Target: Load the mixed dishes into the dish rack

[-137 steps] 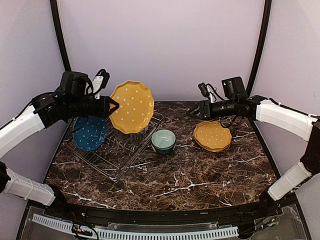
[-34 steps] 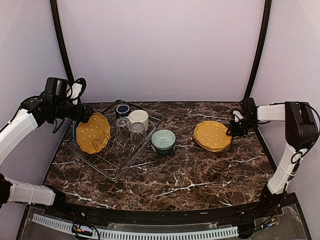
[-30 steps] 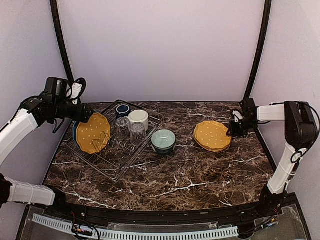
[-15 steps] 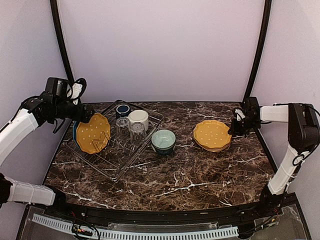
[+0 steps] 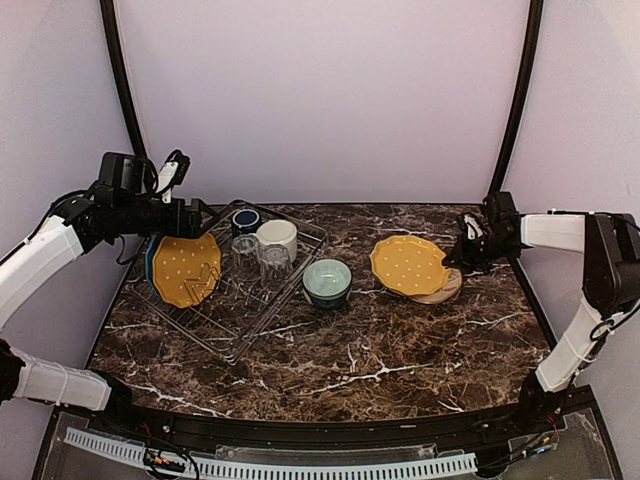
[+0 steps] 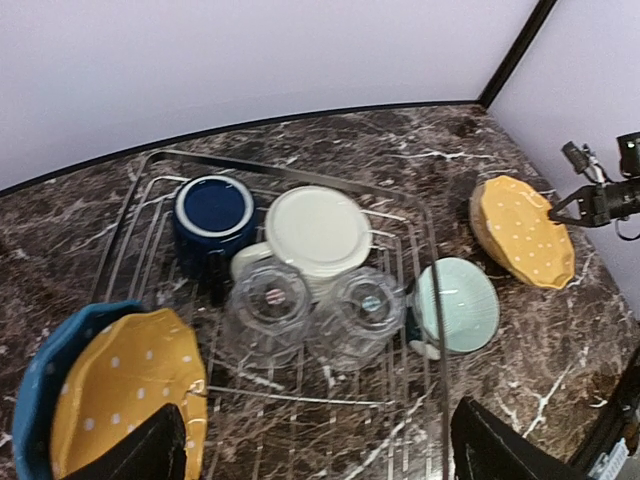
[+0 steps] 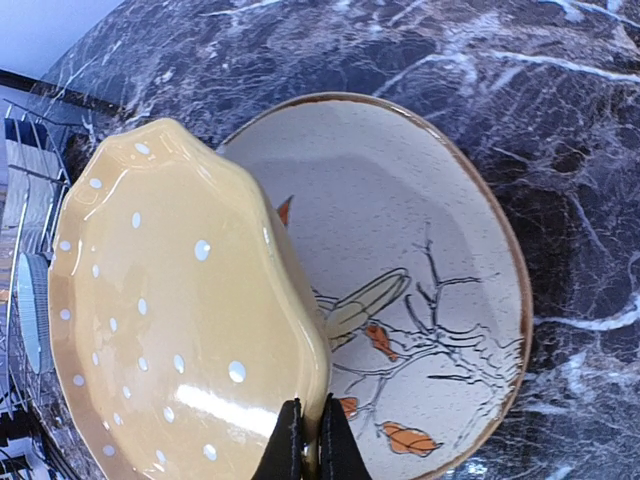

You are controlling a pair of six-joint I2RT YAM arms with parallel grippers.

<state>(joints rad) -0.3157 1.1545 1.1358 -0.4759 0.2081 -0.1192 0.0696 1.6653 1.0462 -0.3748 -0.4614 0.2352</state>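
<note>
My right gripper (image 7: pixel 305 440) is shut on the rim of a mustard-yellow plate (image 7: pixel 170 320) (image 5: pixel 408 265), holding it tilted above the cream leaf-patterned plate (image 7: pixel 420 300) (image 5: pixel 447 291) that lies on the table. My left gripper (image 6: pixel 320 460) (image 5: pixel 200 215) is open and empty over the left part of the dish rack (image 5: pixel 230 335) (image 6: pixel 300 165). In the rack stand another yellow plate (image 5: pixel 188 270) against a blue dotted plate (image 5: pixel 151 262), a dark blue mug (image 5: pixel 246 221), a cream mug (image 5: pixel 277 238) and two clear glasses (image 5: pixel 245 258). A pale-teal bowl (image 5: pixel 327 281) sits on the table beside the rack.
The dark marble table (image 5: pixel 380 350) runs to a curved front edge. Black frame posts (image 5: pixel 515 100) stand at the back corners, against the pale walls.
The right gripper has raised the yellow plate by its rim and carried it left, uncovering the leaf-patterned plate. The left gripper has shifted right, away from the plate in the rack.
</note>
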